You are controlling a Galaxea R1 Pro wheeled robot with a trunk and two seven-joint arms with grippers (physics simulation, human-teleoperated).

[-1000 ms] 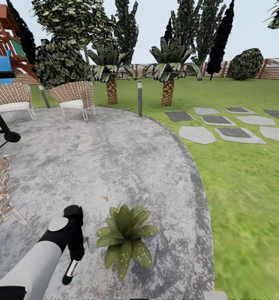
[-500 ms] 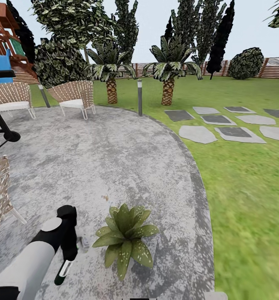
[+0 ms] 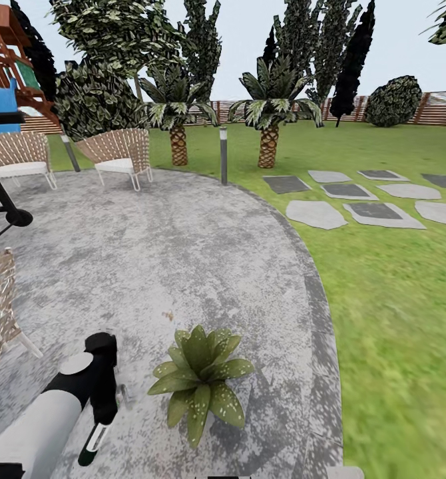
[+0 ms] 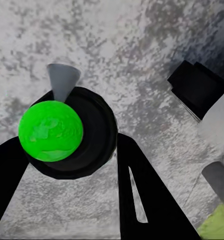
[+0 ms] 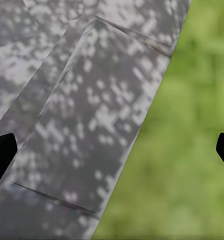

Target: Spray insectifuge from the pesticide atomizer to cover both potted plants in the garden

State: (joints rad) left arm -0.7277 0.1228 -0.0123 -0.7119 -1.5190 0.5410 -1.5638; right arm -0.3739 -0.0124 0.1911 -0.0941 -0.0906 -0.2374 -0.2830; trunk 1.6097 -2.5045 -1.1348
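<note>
two wicker chairs (image 3: 120,154) and a grey bollard (image 3: 223,156) edge the patio, palms (image 3: 268,120) behind.

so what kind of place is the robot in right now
A back garden, by the look of it: a round grey paved patio with wicker chairs, a green lawn crossed by stepping stones, and a wooden fence behind palms and trees. A potted plant sits on the patio.

A garden: lawn (image 3: 396,299), paved patio (image 3: 183,253), wooden fence (image 3: 443,110), trees.

Left arm (image 3: 83,392) beside potted plant (image 3: 200,379), grey patio (image 3: 203,259), lawn (image 3: 396,299)
</note>
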